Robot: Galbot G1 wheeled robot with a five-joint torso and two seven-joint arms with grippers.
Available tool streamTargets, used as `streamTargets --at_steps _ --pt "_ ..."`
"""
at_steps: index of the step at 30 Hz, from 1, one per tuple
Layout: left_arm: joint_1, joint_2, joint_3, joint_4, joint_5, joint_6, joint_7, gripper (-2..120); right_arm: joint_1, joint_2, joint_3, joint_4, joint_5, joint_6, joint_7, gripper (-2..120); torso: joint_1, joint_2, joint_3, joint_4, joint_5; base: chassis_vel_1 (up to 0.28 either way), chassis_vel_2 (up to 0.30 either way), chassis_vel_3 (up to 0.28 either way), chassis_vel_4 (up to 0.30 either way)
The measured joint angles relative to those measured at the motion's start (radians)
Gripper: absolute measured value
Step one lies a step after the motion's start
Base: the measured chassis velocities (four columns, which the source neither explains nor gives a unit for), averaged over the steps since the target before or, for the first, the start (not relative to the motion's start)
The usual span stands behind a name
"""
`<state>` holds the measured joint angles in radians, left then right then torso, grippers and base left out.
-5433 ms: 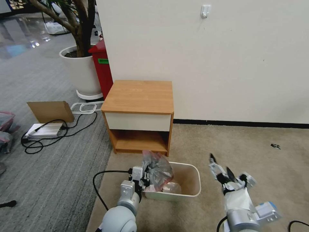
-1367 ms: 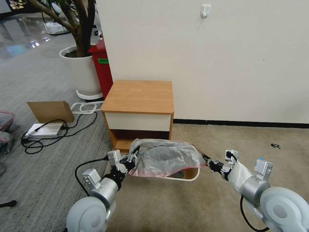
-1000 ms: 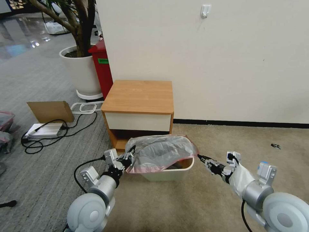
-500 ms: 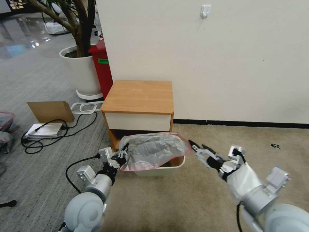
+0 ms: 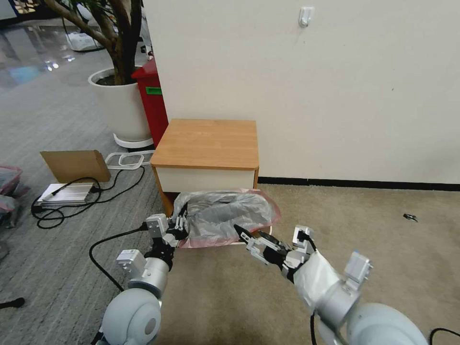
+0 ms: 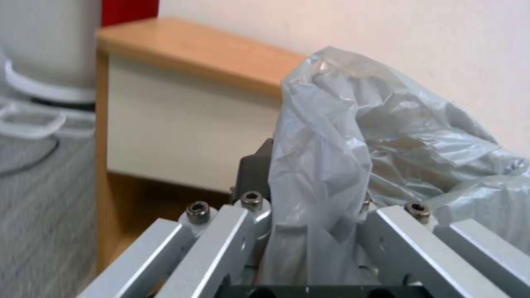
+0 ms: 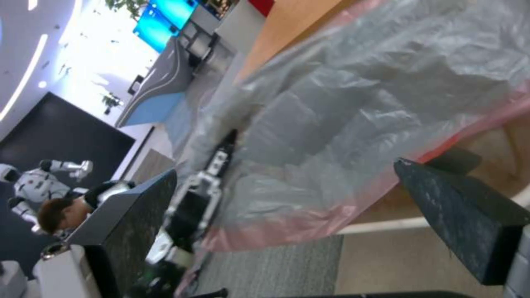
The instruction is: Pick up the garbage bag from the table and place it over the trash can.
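Observation:
The grey garbage bag (image 5: 225, 215) with its pink rim lies spread over the trash can (image 5: 267, 232), of which just a sliver of white rim shows, right in front of the table (image 5: 208, 143). My left gripper (image 5: 179, 225) is shut on the bag's left edge; in the left wrist view the crinkled bag (image 6: 342, 157) runs between its fingers. My right gripper (image 5: 241, 235) is open at the bag's front edge, holding nothing. In the right wrist view its dark pads (image 7: 463, 215) flank the bag's pink rim (image 7: 309, 215) and the can's rim (image 7: 381, 225).
A white plant pot (image 5: 120, 108) and a red cabinet (image 5: 153, 100) stand left of the table. Cardboard (image 5: 74, 165), a flat device and black cables (image 5: 72, 196) lie on the grey carpet to the left. Beige carpet stretches to the right, below the wall.
The right gripper let go of the bag's right edge, opened, and swung left to the bag's front. The left gripper, still holding the bag, drew it and the can back toward the table.

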<state>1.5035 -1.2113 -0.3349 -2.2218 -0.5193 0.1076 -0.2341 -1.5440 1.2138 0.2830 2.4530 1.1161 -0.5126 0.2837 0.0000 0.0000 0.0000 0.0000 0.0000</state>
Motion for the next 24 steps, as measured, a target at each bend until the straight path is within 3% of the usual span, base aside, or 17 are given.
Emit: streamTargets --at_steps 5,17,24 --pt "0.003 -0.011 0.009 -0.001 0.061 -0.025 0.018 11 0.022 0.005 -0.021 -0.023 -0.007 -0.001 0.035 99 0.0 0.0 0.0 0.0 0.0 0.0 0.0 0.0 0.0" --pt "0.011 -0.028 0.02 -0.023 0.08 -0.041 0.024 11 0.053 0.011 -0.047 -0.04 0.016 0.035 0.112 92 0.0 0.0 0.0 0.0 0.0 0.0 0.0 0.0 0.0" --pt "0.014 -0.038 0.014 -0.018 0.095 -0.053 0.024 11 0.025 -0.008 -0.022 0.018 -0.003 0.036 0.13 86 0.0 0.0 0.0 -0.0001 0.0 0.0 0.0 0.0 0.0"
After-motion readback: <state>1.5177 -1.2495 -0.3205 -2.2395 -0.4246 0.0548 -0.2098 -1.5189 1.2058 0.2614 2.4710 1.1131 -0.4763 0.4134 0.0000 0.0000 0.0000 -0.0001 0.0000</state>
